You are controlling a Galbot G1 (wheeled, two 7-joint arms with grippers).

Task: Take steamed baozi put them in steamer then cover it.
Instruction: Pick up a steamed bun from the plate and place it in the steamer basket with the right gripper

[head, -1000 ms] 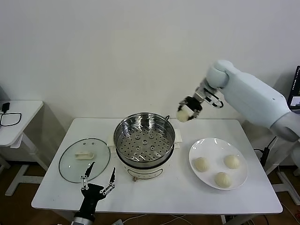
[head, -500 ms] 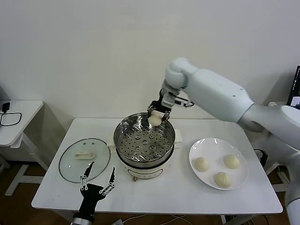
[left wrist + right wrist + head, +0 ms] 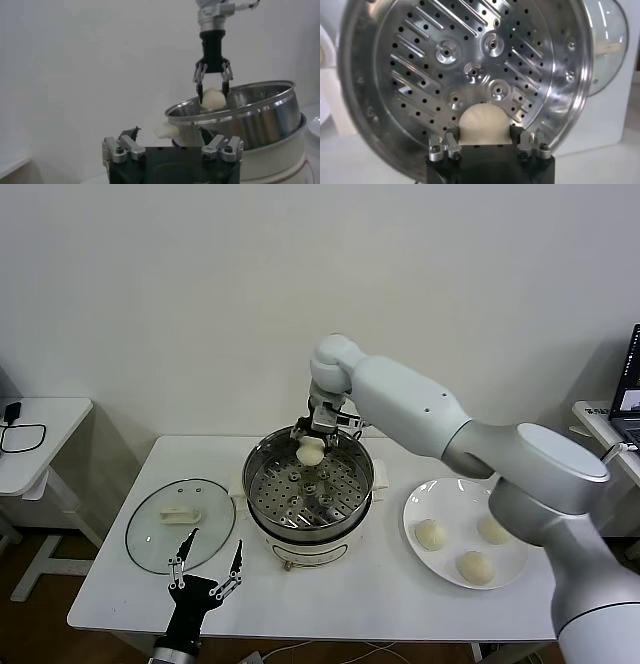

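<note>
My right gripper (image 3: 311, 442) is shut on a cream-white baozi (image 3: 311, 450) and holds it just above the far rim of the shiny steel steamer (image 3: 262, 456). In the right wrist view the baozi (image 3: 483, 123) sits between the fingers over the perforated tray (image 3: 470, 70), which holds no buns. The left wrist view shows the right gripper (image 3: 212, 92) with the baozi (image 3: 213, 98) at the steamer's rim (image 3: 235, 107). Three more baozi (image 3: 430, 533) lie on the white plate (image 3: 448, 490). The glass cover (image 3: 180, 524) lies flat left of the steamer. My left gripper (image 3: 208, 566) is open, held up at the front edge.
The white table (image 3: 330, 599) has bare room in front of the steamer and plate. A small white side table (image 3: 40, 434) with a black cable stands at the left. A wall stands close behind the table.
My right arm has carried the baozi leftward from beside the steamer to over its far rim and lowered it. The left gripper has stayed put.
</note>
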